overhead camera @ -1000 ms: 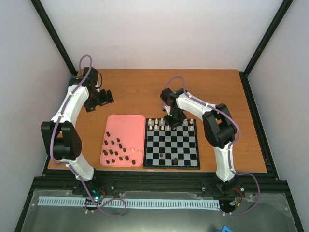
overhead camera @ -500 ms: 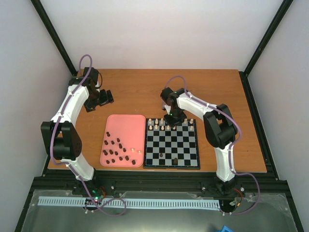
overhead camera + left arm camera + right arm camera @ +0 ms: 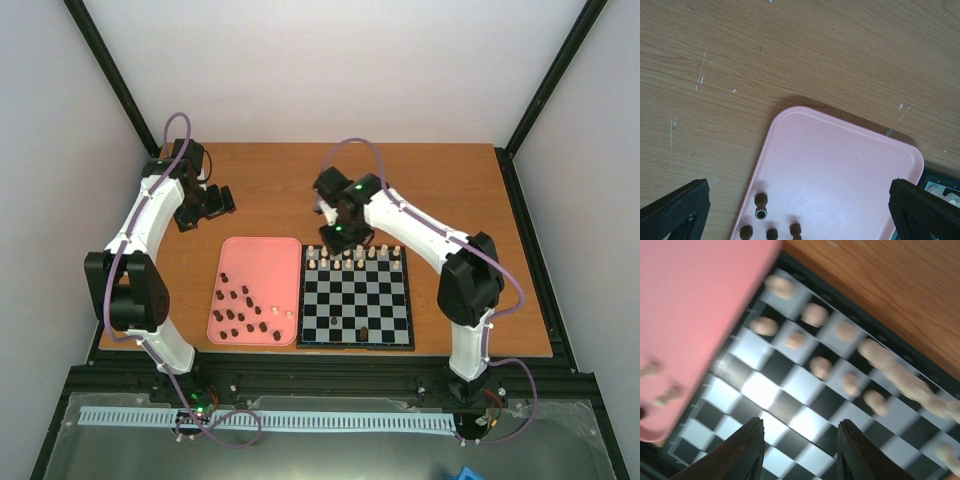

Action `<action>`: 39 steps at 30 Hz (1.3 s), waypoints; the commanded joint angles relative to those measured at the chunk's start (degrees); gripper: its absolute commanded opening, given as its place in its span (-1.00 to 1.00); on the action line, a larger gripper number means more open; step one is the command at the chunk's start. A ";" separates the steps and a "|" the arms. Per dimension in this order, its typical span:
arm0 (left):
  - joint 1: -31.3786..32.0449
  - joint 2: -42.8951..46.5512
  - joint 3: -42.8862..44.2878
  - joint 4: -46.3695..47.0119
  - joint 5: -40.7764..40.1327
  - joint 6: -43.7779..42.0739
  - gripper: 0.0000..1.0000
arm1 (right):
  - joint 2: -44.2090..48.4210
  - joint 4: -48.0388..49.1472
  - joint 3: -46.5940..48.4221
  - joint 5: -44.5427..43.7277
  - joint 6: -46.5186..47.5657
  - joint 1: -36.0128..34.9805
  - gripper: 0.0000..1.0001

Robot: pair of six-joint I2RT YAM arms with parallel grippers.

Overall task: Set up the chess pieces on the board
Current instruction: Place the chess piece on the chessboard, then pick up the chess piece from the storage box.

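The right gripper [image 3: 800, 427] is lifting far-left off the board [image 3: 355, 295], fingers parting and empty; the left gripper [image 3: 799, 195] is gaping, holding nothing. Cream chess pieces [image 3: 347, 262] are lining the far rows, and a low swing toward the pink tray [image 3: 260, 260] is risking toppling them.

Bright, even light; right-wrist motion blur.

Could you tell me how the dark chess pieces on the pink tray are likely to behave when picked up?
The dark pieces look tiny and probably light, so a nudge could scoot them across the smooth pink tray. They look round-bodied, so a toppled one may roll away from closing jaws.
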State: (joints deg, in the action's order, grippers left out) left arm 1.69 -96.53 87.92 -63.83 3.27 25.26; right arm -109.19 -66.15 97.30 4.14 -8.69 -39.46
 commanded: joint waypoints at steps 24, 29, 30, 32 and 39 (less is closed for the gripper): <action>-0.06 4.55 -0.72 0.99 1.83 -0.12 1.00 | -22.31 2.55 16.37 13.54 2.71 -21.53 -0.24; -0.03 4.52 -1.47 1.32 2.10 -0.10 0.99 | -23.23 1.79 15.50 13.86 2.71 -21.62 -0.26; -0.06 4.60 -1.63 1.34 2.09 -0.12 1.00 | -23.52 1.64 15.54 13.88 2.71 -21.63 -0.26; -0.03 4.79 -1.90 1.43 2.13 -0.10 1.00 | -24.03 1.50 15.42 13.65 2.70 -21.71 -0.27; -0.05 5.06 -2.36 1.52 2.10 -0.21 1.00 | -24.94 1.58 15.88 13.66 2.69 -21.71 -0.34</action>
State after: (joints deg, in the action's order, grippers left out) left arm 1.72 -93.43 85.52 -63.20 4.78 25.26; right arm -133.29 -63.66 113.12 17.45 -6.46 -60.77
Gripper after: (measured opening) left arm 0.999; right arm 0.343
